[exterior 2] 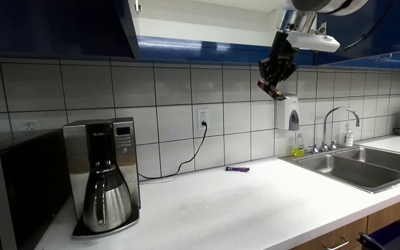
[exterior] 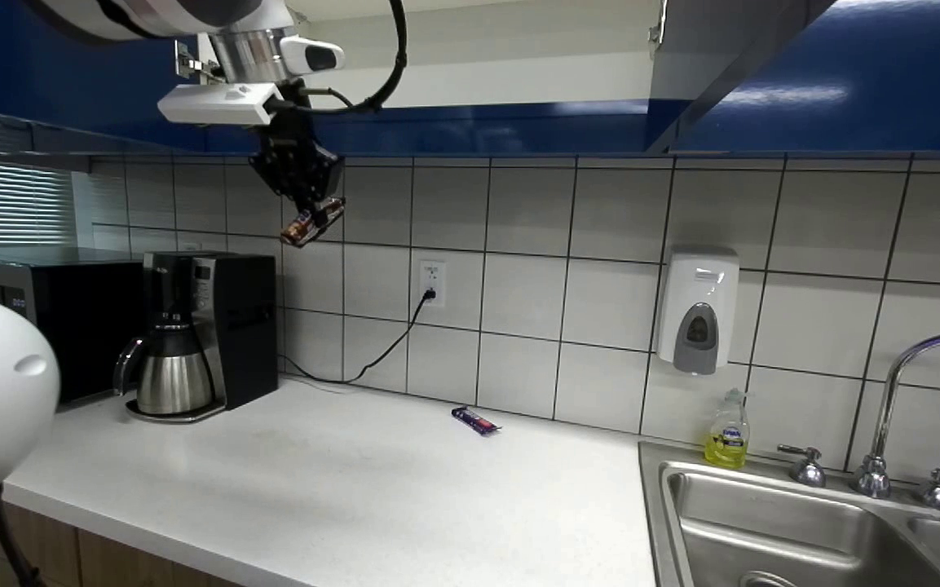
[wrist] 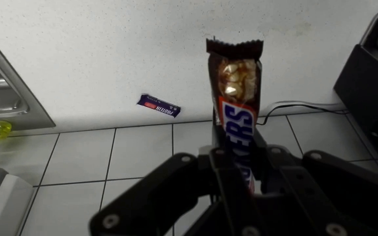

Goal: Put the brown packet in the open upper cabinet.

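One gripper (wrist: 239,137): clamped on the brown packet (wrist: 238,77).
Packet: tilted, both ends projecting past the gripper.
Open upper cabinet (exterior 2: 203,21): beyond the gripper, lower edge above the packet in both exterior views.
Purple bar (wrist: 159,105): below the gripper, lying on the countertop (exterior 2: 193,208).
Coffee maker (exterior: 249,318), sink (exterior: 661,522): lower, at opposite sides.

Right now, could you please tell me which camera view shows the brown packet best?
The wrist view: the brown packet appears largest there, its lettering partly readable, though the pincer covers some. Both exterior views show it small and tilted, its lettering unreadable.
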Controlling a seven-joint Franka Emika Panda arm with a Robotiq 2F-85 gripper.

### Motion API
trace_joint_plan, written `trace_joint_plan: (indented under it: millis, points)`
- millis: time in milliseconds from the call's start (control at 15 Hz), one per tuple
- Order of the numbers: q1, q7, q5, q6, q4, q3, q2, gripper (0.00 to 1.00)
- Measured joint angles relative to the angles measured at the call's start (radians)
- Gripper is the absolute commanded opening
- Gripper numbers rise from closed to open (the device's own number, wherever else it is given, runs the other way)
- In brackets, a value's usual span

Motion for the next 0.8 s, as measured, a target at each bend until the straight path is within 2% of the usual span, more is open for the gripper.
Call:
trace_joint_plan:
  millis: [400, 800]
  points:
    - [0.0, 0.001, 0.006, -0.125, 0.156, 0.013, -0.014, 0.05]
    - [-0.003, 0.004, 0.034, -0.206, 0.335, 0.013, 0.051, 0.05]
